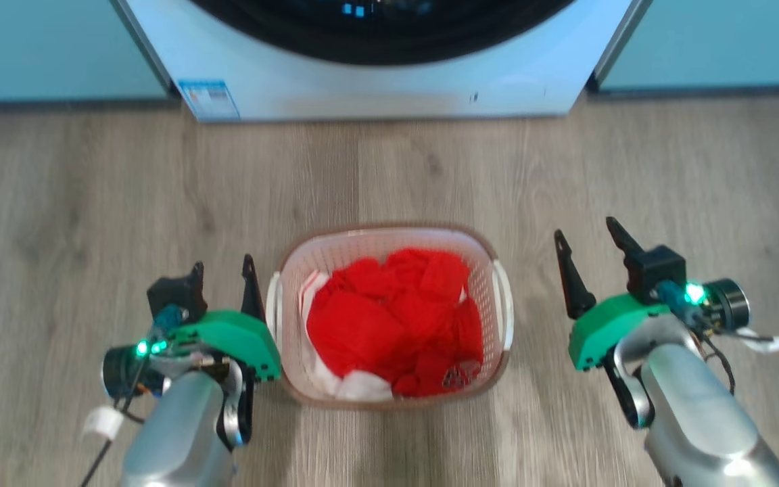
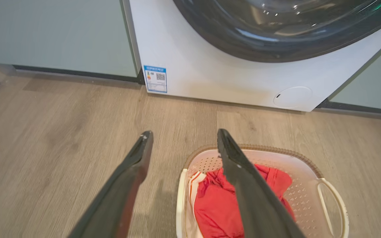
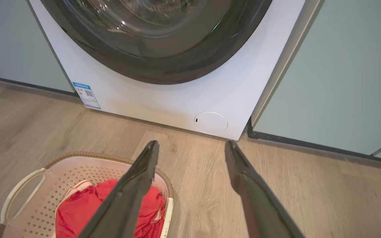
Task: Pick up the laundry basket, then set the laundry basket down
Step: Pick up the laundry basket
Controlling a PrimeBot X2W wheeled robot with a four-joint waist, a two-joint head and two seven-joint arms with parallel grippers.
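The laundry basket (image 1: 389, 231) stands on the wooden floor in front of me, white with perforated walls and a brown rim, holding red clothes (image 1: 389, 318). My left gripper (image 1: 222, 267) is open just left of the basket, its inner finger close beside the left handle (image 1: 273, 297). My right gripper (image 1: 585, 230) is open further out, with a strip of floor between it and the right handle (image 1: 504, 297). In the left wrist view the open gripper (image 2: 184, 133) straddles the basket's left rim (image 2: 276, 151). The right wrist view has the basket (image 3: 78, 163) left of the open gripper (image 3: 192, 143).
A white front-loading washing machine (image 1: 389, 81) with a dark round door stands just beyond the basket. Pale teal cabinet fronts (image 1: 44, 47) flank it on both sides. Wooden floor (image 1: 92, 189) spreads out to the left and right of the basket.
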